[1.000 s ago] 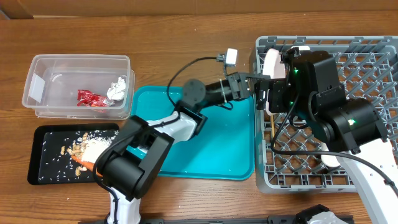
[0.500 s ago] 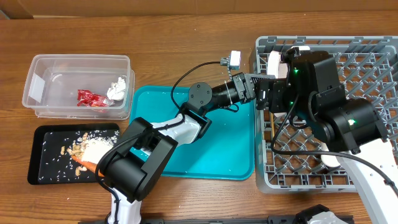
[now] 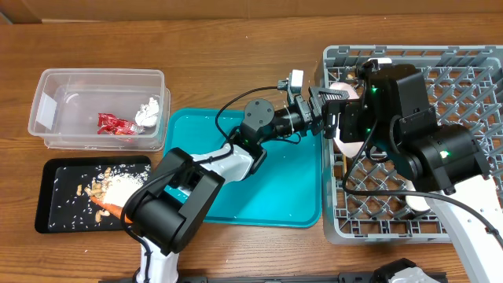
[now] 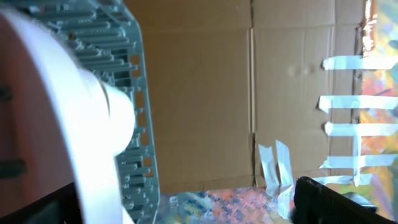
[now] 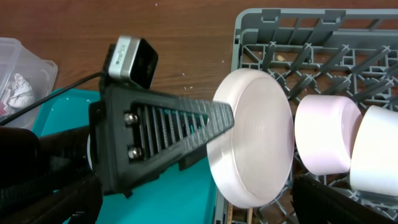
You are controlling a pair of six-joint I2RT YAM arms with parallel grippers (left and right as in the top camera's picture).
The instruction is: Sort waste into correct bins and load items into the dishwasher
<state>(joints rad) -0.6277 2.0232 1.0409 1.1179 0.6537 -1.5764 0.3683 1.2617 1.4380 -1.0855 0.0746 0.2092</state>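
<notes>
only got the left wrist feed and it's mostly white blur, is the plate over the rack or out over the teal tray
observer: over the rack. In the right wrist view the plate stands on edge just inside the left wall of the grey rack, with the left gripper open beside it. I cannot tell whether it sits between pegs.
operator: anything next to it i could bump
observer: yes, two white bowls in the rack, one close beside the plate and the second past it. I cannot tell whether the nearer one touches the plate.
</notes>
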